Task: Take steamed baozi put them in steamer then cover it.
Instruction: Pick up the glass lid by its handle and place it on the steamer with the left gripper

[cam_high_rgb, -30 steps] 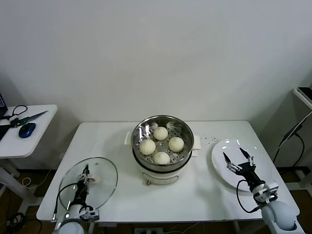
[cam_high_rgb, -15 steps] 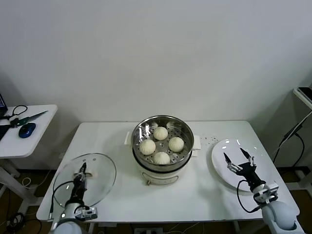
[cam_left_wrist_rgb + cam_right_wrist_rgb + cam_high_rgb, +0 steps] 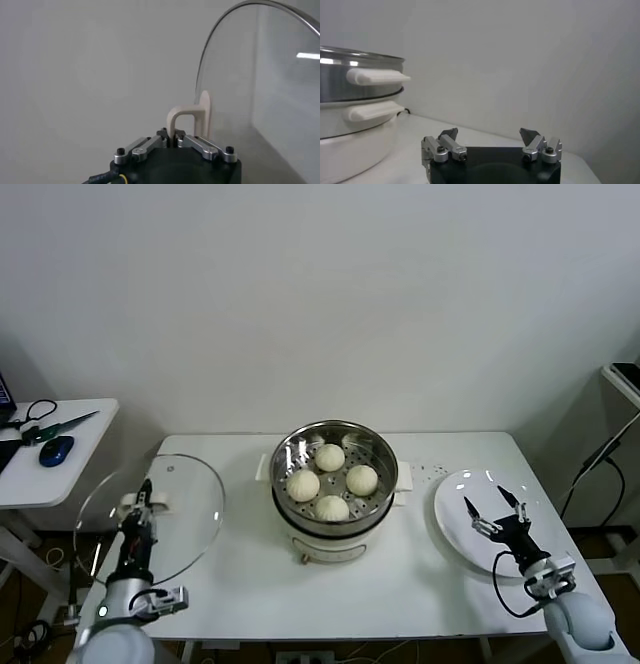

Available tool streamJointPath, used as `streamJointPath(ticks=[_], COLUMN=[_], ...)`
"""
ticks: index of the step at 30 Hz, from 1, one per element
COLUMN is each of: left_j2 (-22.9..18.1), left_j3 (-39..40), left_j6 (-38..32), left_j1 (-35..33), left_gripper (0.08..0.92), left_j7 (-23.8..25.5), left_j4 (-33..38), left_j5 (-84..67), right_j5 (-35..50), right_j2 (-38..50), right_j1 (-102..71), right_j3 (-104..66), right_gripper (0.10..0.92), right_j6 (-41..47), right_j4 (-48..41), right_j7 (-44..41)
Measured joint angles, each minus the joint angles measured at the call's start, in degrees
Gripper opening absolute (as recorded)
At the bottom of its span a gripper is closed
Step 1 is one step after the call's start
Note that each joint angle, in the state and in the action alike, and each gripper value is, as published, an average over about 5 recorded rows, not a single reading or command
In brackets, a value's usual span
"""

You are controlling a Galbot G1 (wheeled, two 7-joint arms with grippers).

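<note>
Gripping the round clear glass cover (image 3: 150,519) by its white handle at lower left, the left gripper (image 3: 140,511) pinches it above the white table (image 3: 420,569). Centre frame, four cream-white steamed baozi (image 3: 331,475) sit in the shiny steel steamer (image 3: 334,477). Lower right, the right gripper (image 3: 495,509) hangs spread over a flat white plate (image 3: 455,519).

Four cream-white steamed baozi (image 3: 331,482) sit in the shiny silver steamer (image 3: 333,474), whose floor is dotted with small round holes and whose pot base and side handles are white. The cover (image 3: 150,517) is clear glass with a thin metallic rim and a pale cream handle. The table (image 3: 420,569) is white, as is the plate (image 3: 460,519). Both grippers are black with silver links.
</note>
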State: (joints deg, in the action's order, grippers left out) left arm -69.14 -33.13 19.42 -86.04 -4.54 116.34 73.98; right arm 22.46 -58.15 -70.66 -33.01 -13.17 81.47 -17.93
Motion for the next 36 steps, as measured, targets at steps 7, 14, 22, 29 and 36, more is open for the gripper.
streamJointPath(ticks=[7,14,22,29,36], left_j2=[8.98,11.4,6.19,-3.32,-11.81], left_j3=[8.42,20.74,32.61,38.42,41.07], left_j6=[9.78,17.08,21.43,22.82,22.81], left_j1=[5.87,18.36,29.16,32.84,34.46], left_gripper=[0.15,0.15,0.15,0.15,0.15], left_j7=[5.66,16.83,25.93,26.46,23.89], left_j4=[4.8,6.12,4.28,-1.99,-9.3], left_j5=[-0.58,2.41,9.37,13.76,15.78], right_j5=[-1.21,-2.5,-3.34,-3.72,-3.77], right_j2=[-0.03,-0.2,-0.37,-0.42,-0.4], right_j1=[1.65,2.83,3.21,2.83,2.34], right_j3=[0.85,1.18,1.1,0.37,-0.23], right_gripper=[0.823,0.823,0.823,0.823,0.823], right_j6=[0.01,0.02,-0.07,-0.37,-0.96], right_j4=[-1.84,-3.11,-3.9,-4.05,-4.31], right_j7=[-0.12,-0.4,-0.5,-0.54,-0.73])
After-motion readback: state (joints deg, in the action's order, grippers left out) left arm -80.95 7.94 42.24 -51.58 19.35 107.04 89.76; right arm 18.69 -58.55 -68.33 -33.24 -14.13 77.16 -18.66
